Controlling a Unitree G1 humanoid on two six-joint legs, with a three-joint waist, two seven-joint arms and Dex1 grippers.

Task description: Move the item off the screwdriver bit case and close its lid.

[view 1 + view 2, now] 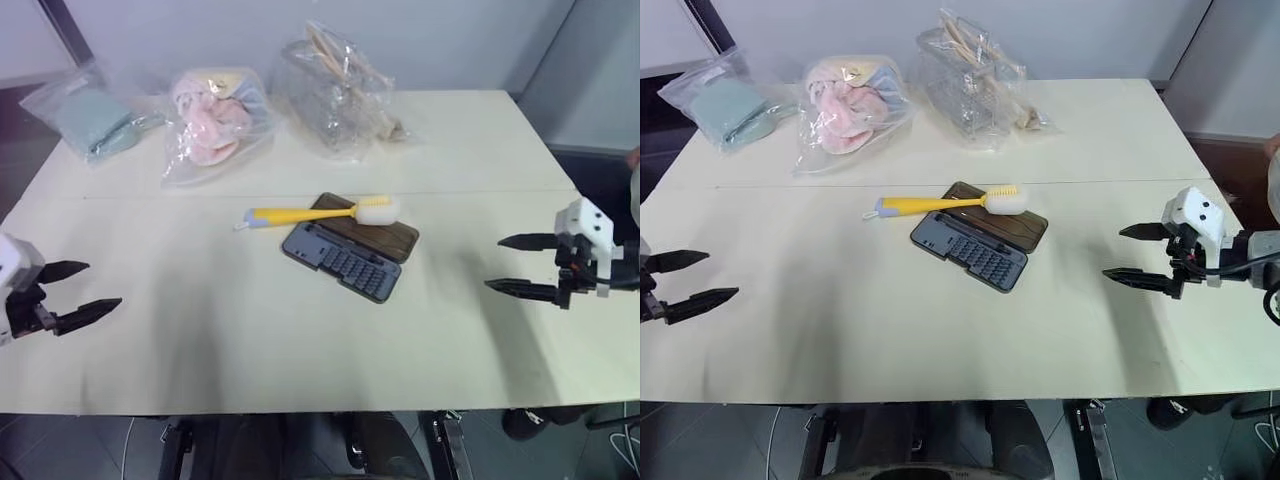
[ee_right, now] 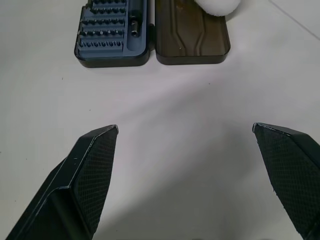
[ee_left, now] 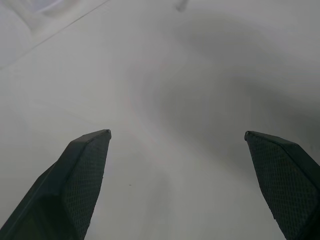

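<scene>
Right gripper (image 2: 186, 137) view: bit rows (image 2: 102, 30)

Brush (image 1: 318, 212) lies across the open lid (image 1: 375, 236) behind the case (image 1: 340, 262).

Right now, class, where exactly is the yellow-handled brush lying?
In the head views the brush lies mid-table across the opened lid of the screwdriver bit case, bristle head on the lid, handle tip reaching the table toward the robot's left.

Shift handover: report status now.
Left gripper and right gripper open, empty. Brush lying across open lid of bit case. Path clear.
</scene>
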